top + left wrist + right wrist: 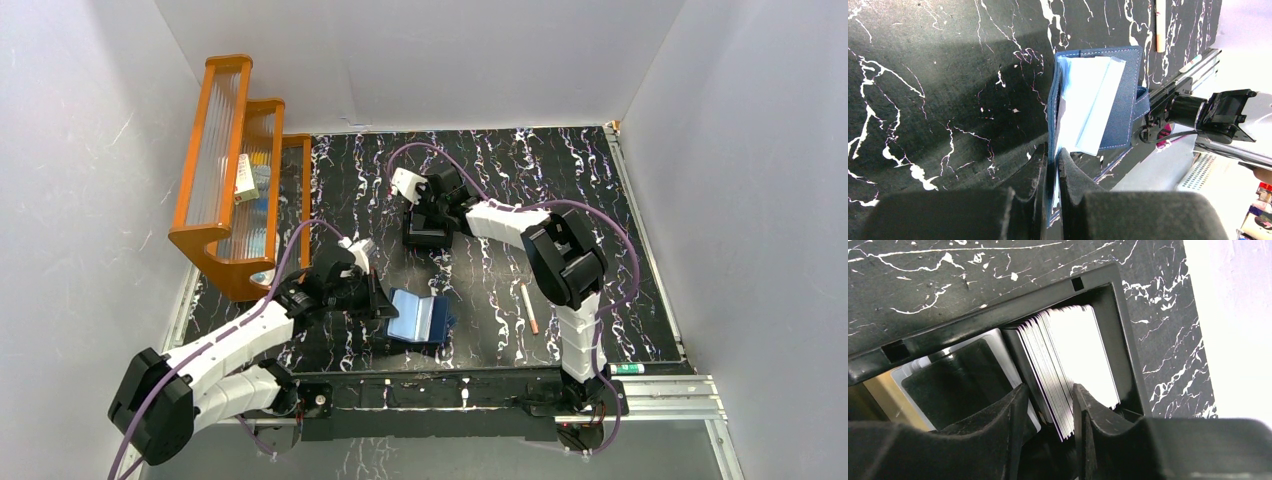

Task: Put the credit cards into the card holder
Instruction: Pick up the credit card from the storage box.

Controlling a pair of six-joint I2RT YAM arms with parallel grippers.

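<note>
The navy card holder lies open near the table's front, its light blue inside facing up. My left gripper is shut on the edge of its left flap, reaching in from the left. A stack of white credit cards stands on edge in a black box at the table's middle back. My right gripper reaches down into that box, jaws apart and straddling part of the stack. A pale grey card and a tan one sit in the neighbouring compartment.
An orange tiered rack stands along the left edge. A thin pale stick lies right of the card holder, also in the left wrist view. White walls enclose the table. A metal rail runs along the front.
</note>
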